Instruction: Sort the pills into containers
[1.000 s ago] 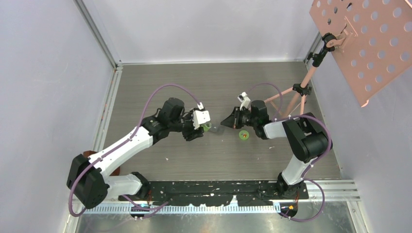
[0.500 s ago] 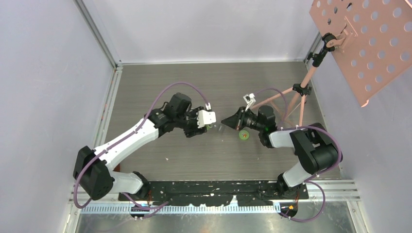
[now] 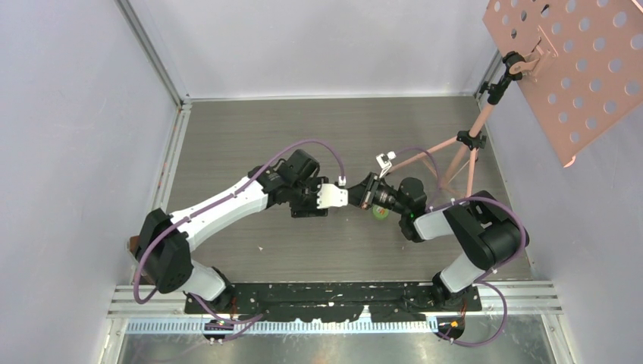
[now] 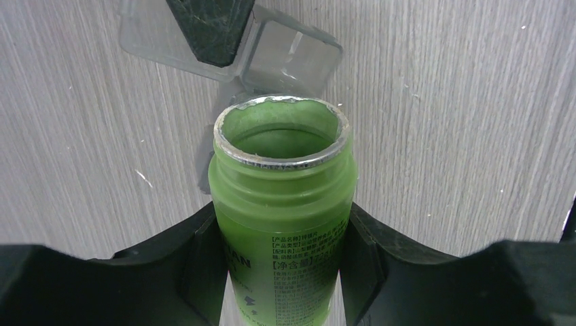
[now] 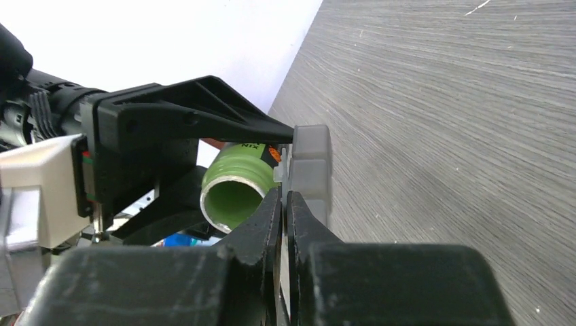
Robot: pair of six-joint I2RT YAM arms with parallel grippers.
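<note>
Here the left end effector (image 4: 282,272) grasps the small green cylindrical plastic bottle (image 4: 282,204), its black fingers (image 4: 193,268) pressed against both sides of the labelled body. The bottle is uncapped, with a silvery foil remnant around the rim of its open mouth. In the left wrist view a small translucent grey plastic case (image 4: 227,44) lies just past the mouth, and a dark tip covers part of it. From the right wrist view, the right end effector (image 5: 285,204) is clenched on that case (image 5: 309,170), which it holds right beside the bottle's mouth (image 5: 231,197). Seen from above, both end effectors (image 3: 322,196) (image 3: 360,193) meet over the middle of the grey wood-grain desk (image 3: 250,136). A round green cap (image 3: 381,212) lies on the desk just beside the right arm's wrist.
</note>
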